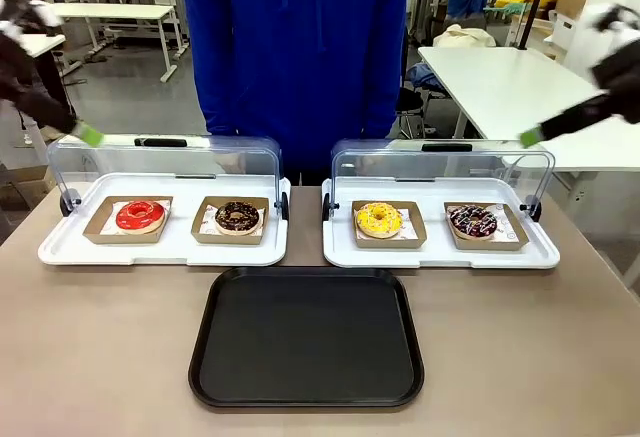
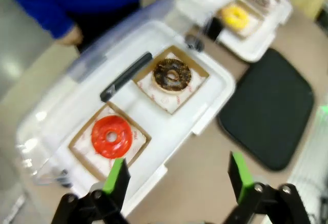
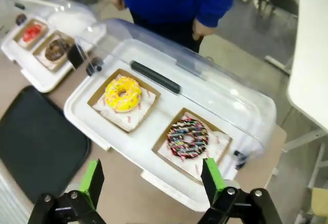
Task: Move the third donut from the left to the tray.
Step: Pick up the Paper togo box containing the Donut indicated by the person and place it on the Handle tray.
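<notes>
The yellow-glazed donut (image 1: 379, 219) lies in its brown cardboard holder on the left half of the right white tray (image 1: 440, 255). It is third in the row of donuts. The black tray (image 1: 307, 337) lies flat in front of both white trays, with nothing on it. My left gripper (image 1: 90, 135) hangs high at the far left, open and holding nothing. My right gripper (image 1: 530, 137) hangs high at the far right, also open. In the right wrist view the yellow donut (image 3: 122, 94) sits above the spread fingers of my right gripper (image 3: 152, 179). In the left wrist view my left gripper (image 2: 178, 175) stands over the left tray's edge, with the yellow donut (image 2: 235, 16) far off.
A red donut (image 1: 140, 215) and a dark chocolate donut (image 1: 237, 217) sit on the left white tray (image 1: 60, 249). A chocolate donut with coloured sprinkles (image 1: 473, 221) lies right of the yellow one. Both clear domed lids (image 1: 440, 162) are tipped back. A person in blue (image 1: 295, 47) stands behind them.
</notes>
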`<state>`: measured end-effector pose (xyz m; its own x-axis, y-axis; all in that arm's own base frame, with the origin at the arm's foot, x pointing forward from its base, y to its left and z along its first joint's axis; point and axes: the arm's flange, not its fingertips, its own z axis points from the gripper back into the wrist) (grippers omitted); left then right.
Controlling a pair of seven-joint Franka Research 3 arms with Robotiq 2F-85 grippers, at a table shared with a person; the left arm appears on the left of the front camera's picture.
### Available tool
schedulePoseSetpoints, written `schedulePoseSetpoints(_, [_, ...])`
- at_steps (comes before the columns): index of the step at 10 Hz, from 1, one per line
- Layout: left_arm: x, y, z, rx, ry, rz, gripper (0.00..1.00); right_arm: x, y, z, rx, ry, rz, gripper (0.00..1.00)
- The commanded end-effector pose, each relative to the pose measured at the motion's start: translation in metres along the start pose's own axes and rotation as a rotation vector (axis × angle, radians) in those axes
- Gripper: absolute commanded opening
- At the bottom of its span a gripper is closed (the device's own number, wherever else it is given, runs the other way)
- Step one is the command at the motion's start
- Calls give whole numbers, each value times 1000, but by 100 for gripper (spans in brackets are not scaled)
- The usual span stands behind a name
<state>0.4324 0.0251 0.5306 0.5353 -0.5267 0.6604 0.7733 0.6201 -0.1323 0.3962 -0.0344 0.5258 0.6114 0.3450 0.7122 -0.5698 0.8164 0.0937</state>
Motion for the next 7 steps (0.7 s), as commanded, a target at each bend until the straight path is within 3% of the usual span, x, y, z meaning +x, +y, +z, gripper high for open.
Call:
schedulePoseSetpoints(1, [-34, 49, 24, -115, -34, -66, 100, -28, -55, 11, 123, -81, 34, 100])
schedulePoseSetpoints(3, [-74, 68, 61, -117, -113, -152, 100, -68, -97, 34, 159, -213, 41, 100])
schedulePoseSetpoints(7, [-124, 103, 82, -86, -213, -179, 100, -111, -128, 55, 171, -323, 65, 100])
